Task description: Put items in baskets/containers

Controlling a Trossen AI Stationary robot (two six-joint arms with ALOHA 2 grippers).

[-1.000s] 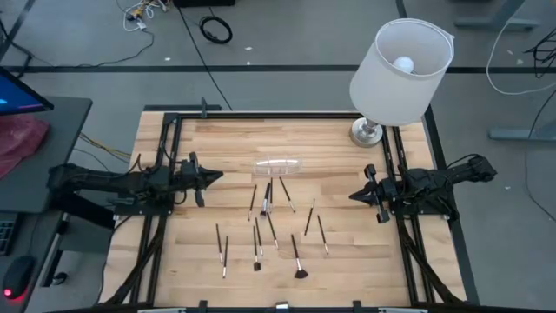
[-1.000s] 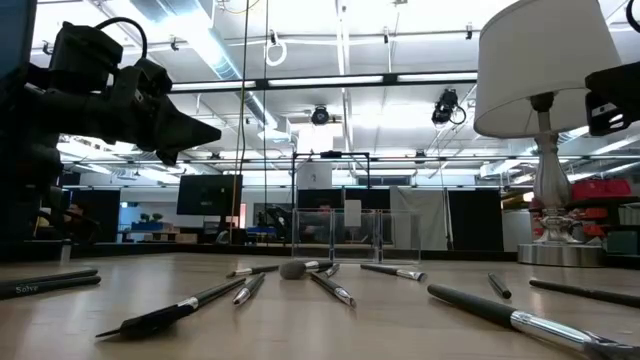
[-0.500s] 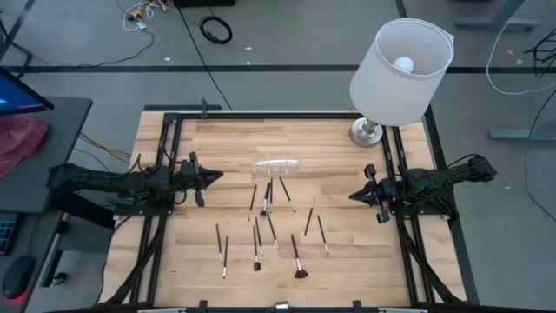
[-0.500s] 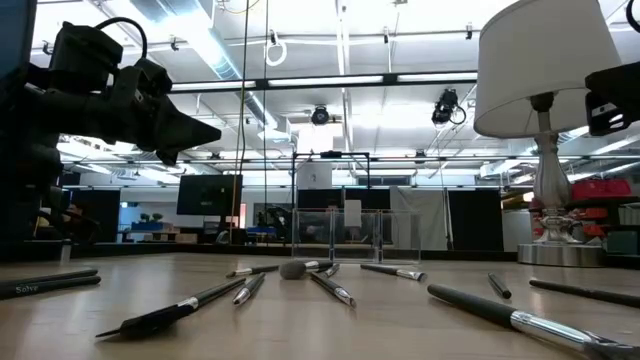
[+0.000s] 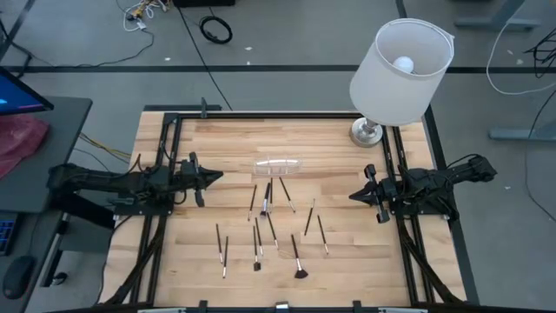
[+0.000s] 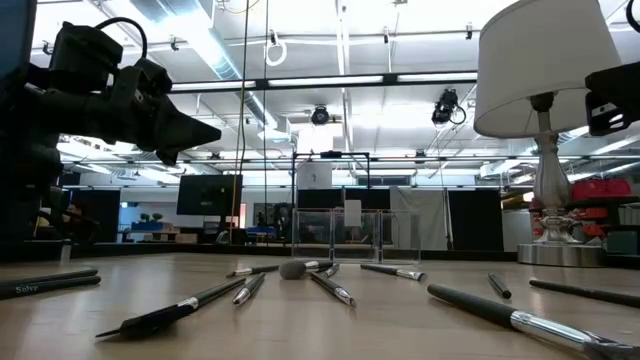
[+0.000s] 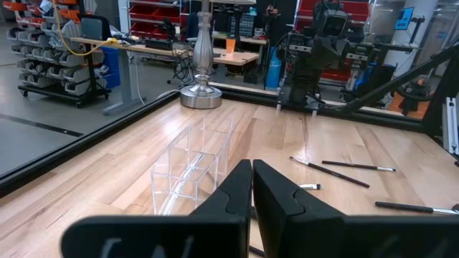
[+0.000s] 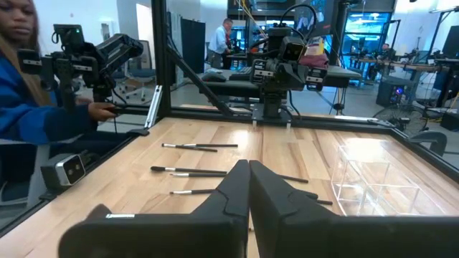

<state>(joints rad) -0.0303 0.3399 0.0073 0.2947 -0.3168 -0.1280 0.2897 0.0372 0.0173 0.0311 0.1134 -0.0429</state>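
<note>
brushes (image 5: pixel 268 224) loose beside clear container (image 5: pixel 278 166), between both closed grippers

A light wooden plank counter (image 5: pixel 339 261) framed by black metal rails (image 5: pixel 170 165) carries a lamp with a white drum shade (image 5: pixel 401 73) and a round silver metal base (image 5: pixel 366 132) standing at about one o'clock near the far edge, its turned silver stem (image 7: pixel 204 44) also showing in the left wrist view. Off the counter at nine o'clock sits a dark grey side desk (image 5: pixel 39 152) with a red cloth (image 5: pixel 19 139) on it, and black cables (image 5: pixel 216 29) lie coiled on the grey floor at twelve o'clock. In the right wrist view a person in a blue sleeve (image 8: pixel 36 122) sits beside the counter, and in the left wrist view shelves with red bins (image 7: pixel 154 13) stand in the room beyond.
</note>
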